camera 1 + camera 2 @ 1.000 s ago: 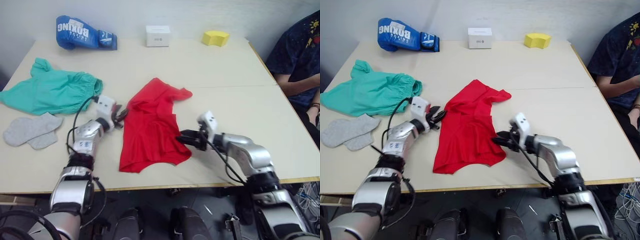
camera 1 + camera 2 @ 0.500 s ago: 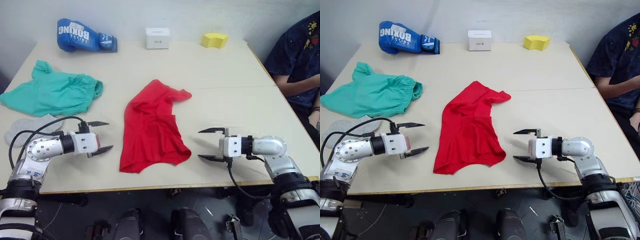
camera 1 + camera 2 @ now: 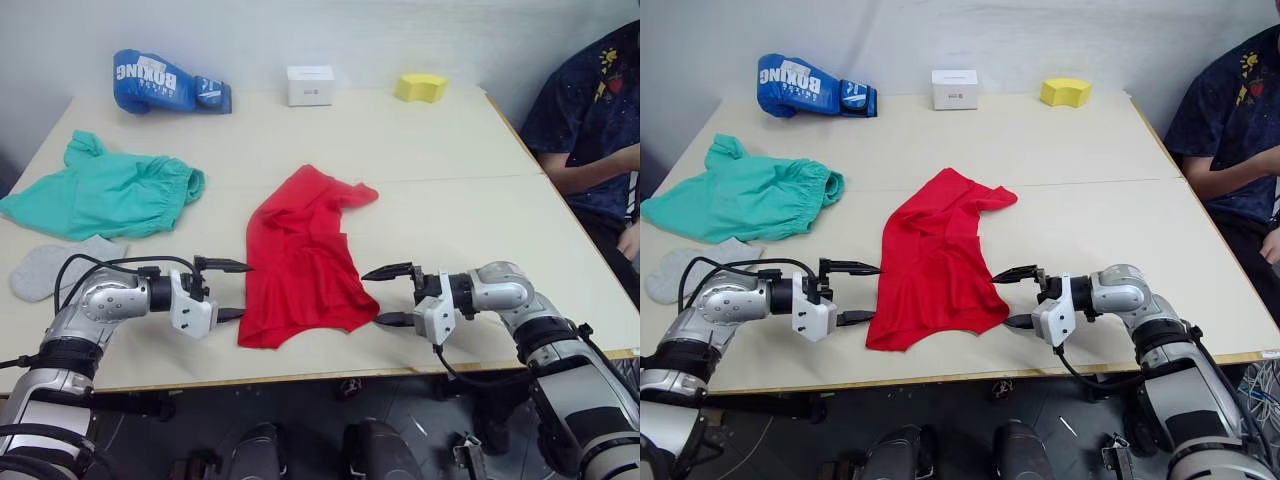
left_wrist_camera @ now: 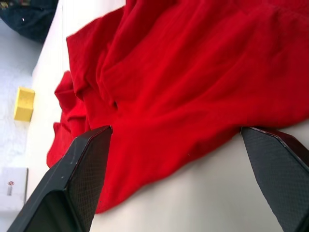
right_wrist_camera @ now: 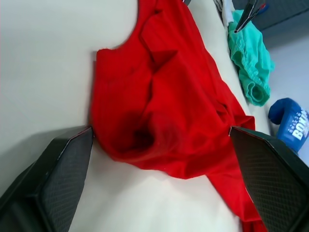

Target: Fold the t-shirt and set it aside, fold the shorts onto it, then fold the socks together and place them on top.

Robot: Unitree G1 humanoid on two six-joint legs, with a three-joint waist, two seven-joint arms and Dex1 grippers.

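While both arms sit low over the pale beige tabletop (image 3: 470, 140), the bright red short-sleeved t-shirt (image 3: 300, 262) lies crumpled between them near the front edge, one sleeve flung out toward the back, and nobody has a grip on it yet. Left gripper (image 3: 231, 290) comes in level with the table, black fingers spread wide and empty, pointing at the shirt's near-left hem; right gripper (image 3: 391, 296) mirrors it from the other side, jaws just as wide, tips just beside the bulging right edge of the cloth. That symmetry reads like a set-up for a two-handed pinch, each side taking a hem so the shirt can be lifted or spread flat before the first fold. From the left wrist view the red fabric bunches in deep ridges between the fingers, so it will likely need smoothing. Off to the left wait the teal-green soft shorts (image 3: 105, 190) with their gathered waistband, and the light grey ankle socks (image 3: 55, 265) just in front of them, both untouched. Along the back edge sit a blue boxing glove (image 3: 165, 82), a small white box (image 3: 310, 85) and a yellow foam block (image 3: 420, 87), well clear of the work. A person in a dark patterned shirt (image 3: 585, 120) sits at the right end of the table.
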